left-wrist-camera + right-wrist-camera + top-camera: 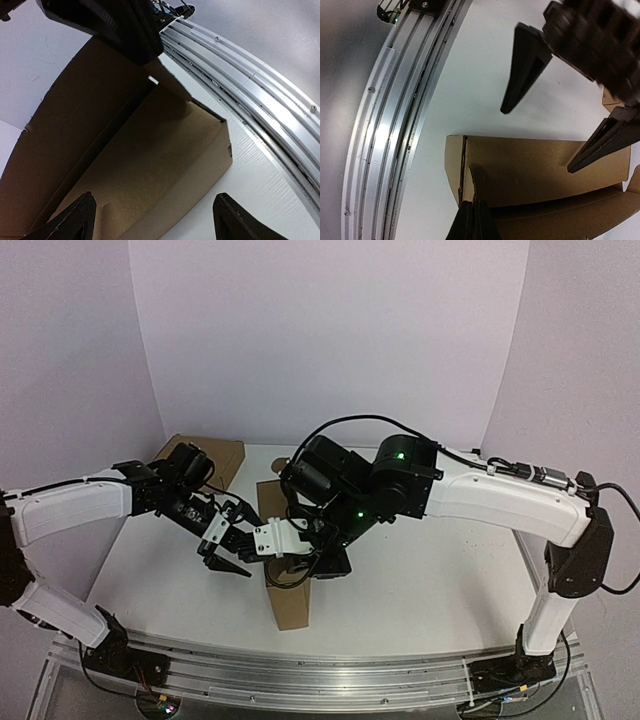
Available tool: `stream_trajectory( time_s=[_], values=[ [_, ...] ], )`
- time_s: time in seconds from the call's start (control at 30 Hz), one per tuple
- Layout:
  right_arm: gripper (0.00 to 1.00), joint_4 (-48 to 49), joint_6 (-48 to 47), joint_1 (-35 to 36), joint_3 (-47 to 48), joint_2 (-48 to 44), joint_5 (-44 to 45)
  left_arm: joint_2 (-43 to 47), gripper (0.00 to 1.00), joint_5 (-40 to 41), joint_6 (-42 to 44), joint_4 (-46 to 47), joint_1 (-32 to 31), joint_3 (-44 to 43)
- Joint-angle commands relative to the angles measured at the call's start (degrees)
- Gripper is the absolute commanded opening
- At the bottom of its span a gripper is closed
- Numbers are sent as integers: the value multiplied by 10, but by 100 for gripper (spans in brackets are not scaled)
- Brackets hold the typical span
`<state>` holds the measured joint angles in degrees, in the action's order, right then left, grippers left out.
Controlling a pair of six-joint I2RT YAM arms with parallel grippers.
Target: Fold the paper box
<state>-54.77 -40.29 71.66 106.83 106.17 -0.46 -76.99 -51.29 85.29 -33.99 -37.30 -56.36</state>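
Right gripper (473, 220), jaws together, paper box (530, 170) touching just ahead of them; left gripper (155, 220), jaws apart, box beneath them.
Judged partly folded: walls stand; lid not yet closed.

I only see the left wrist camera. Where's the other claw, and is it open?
Observer: The right claw is shut. Its tips are at the paper box, close to the end by the rail.
Operator: Is that the only cardboard on the table?
Observer: No. The top view shows more brown cardboard at the back left, behind the left arm.
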Motion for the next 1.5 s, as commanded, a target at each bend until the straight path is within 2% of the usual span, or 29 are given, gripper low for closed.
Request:
stream_trajectory(
  time_s=[0.0, 0.07, 0.23, 0.53, 0.77, 1.07, 1.27, 1.47],
  values=[
    [0, -4, -15, -2, 3, 14, -30, -32, 74, 4, -4, 25, -14, -28],
    [0, -2, -20, -2, 0, 12, -34, -46, 66, 13, 4, 15, -17, -31],
    [0, 6, -18, -2, 0, 9, -28, -66, 59, 24, 2, 4, -17, -46],
    [0, 9, -19, -2, 2, 17, -53, -79, 56, 33, -23, 4, -18, -62],
    [0, 7, 18, -2, 22, 44, 3, -82, 55, 24, -45, -6, -22, -70],
    [0, 2, 12, 2, 2, 38, 30, -83, 54, 26, -61, -10, -25, -65],
    [0, -37, -9, 19, 8, 51, 47, -92, 53, 36, -83, -17, -25, -78],
    [0, -93, -25, 30, 25, 75, 103, -93, 53, 41, -81, -31, -25, -80]
  ],
)
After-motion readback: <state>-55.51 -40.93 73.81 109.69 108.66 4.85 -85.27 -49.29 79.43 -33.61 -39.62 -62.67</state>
